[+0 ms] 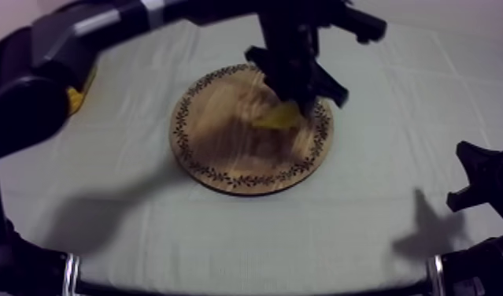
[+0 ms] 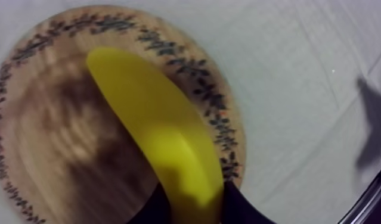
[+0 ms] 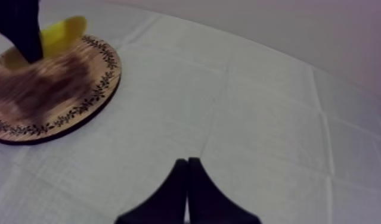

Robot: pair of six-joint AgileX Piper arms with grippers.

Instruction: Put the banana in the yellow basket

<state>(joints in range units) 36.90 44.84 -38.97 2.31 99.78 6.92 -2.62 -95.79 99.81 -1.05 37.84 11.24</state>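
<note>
Banana [image 2: 163, 137] in left claw [image 2: 195, 205] (over board [image 2: 43, 149]).

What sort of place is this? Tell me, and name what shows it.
Probably a robot test bench, not a kitchen: a cloth-covered table, a toy banana at a round wooden board, the left gripper shut on it, the right gripper shut on nothing.

1. No readable text, label, brand, number or sign in any view.
2. Wooden board [image 1: 246, 179]: rim carries a dark leaf-sprig pattern, ornament only, no letters.
</note>
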